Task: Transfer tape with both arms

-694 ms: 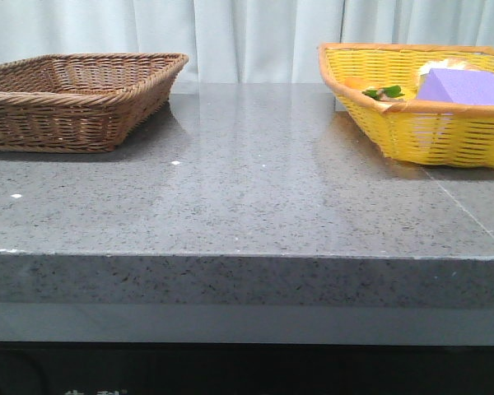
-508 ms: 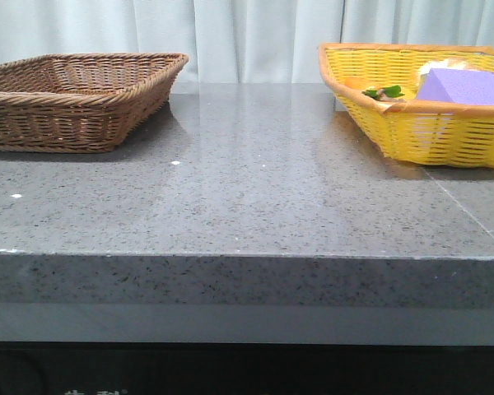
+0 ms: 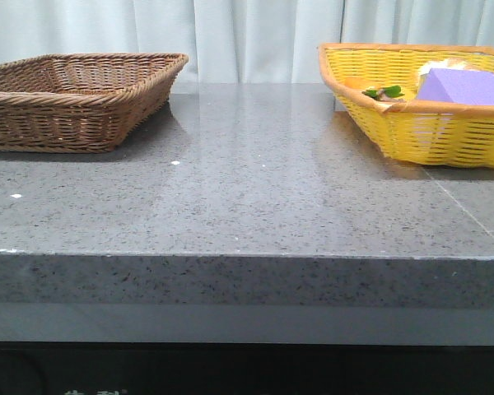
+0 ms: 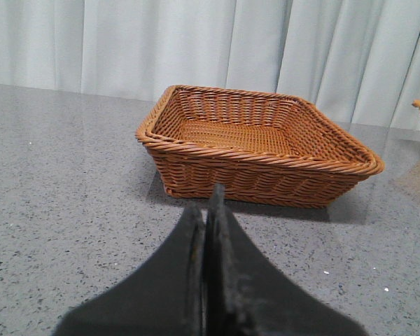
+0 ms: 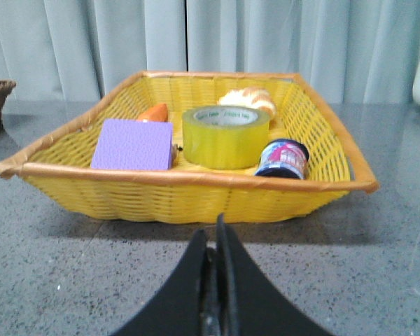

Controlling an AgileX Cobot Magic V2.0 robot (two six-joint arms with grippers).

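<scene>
The tape (image 5: 226,136) lies flat in the yellow basket (image 5: 196,192), near the middle, just beside the purple block (image 5: 133,144) on one side and a small dark jar (image 5: 282,159) on the other; a bread-like item (image 5: 246,99) sits behind it. The brown wicker basket (image 4: 259,150) stands well apart on the grey worktop (image 3: 255,197) and looks empty.

Right end effector (image 5: 218,231) — fingers pressed together, holding nothing, low over the worktop in front of the yellow basket. Left end effector (image 4: 208,210) — likewise pressed together, holding nothing, facing the brown basket.

Risks, as judged:
- Entry with the fingers not yet spread would strike the roll or the basket rim rather than straddle it.
- Crowded neighbours — a spread finger may catch the block or jar and drag them.
- The light basket may shift if its wall is pushed.
- The smooth round roll may slip at the hand-over between arms.

Writing: print runs round the tape's inner core, and the jar carries a coloured label; neither can be read.
</scene>
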